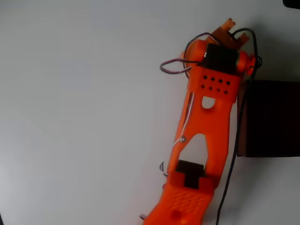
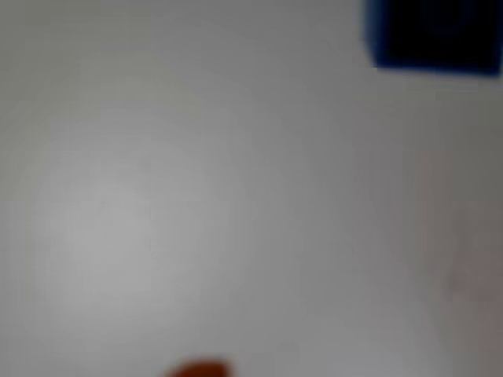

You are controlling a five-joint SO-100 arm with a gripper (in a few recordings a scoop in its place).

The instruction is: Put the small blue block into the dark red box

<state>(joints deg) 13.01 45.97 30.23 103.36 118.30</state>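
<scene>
In the wrist view the small blue block (image 2: 436, 35) is a blurred blue shape at the top right, lying on the white table. An orange fingertip (image 2: 198, 369) pokes in at the bottom edge, well apart from the block. From overhead, my orange arm reaches up the picture and its gripper (image 1: 228, 27) points down near the top, just above and left of the dark red box (image 1: 272, 117). The box stands at the right edge, its inside nearly black. The arm's wrist hides the jaws, so I cannot tell how they stand.
The white table (image 1: 84, 112) stretches bare to the left of the arm. A black cable runs along the arm's right side, close to the box's left wall.
</scene>
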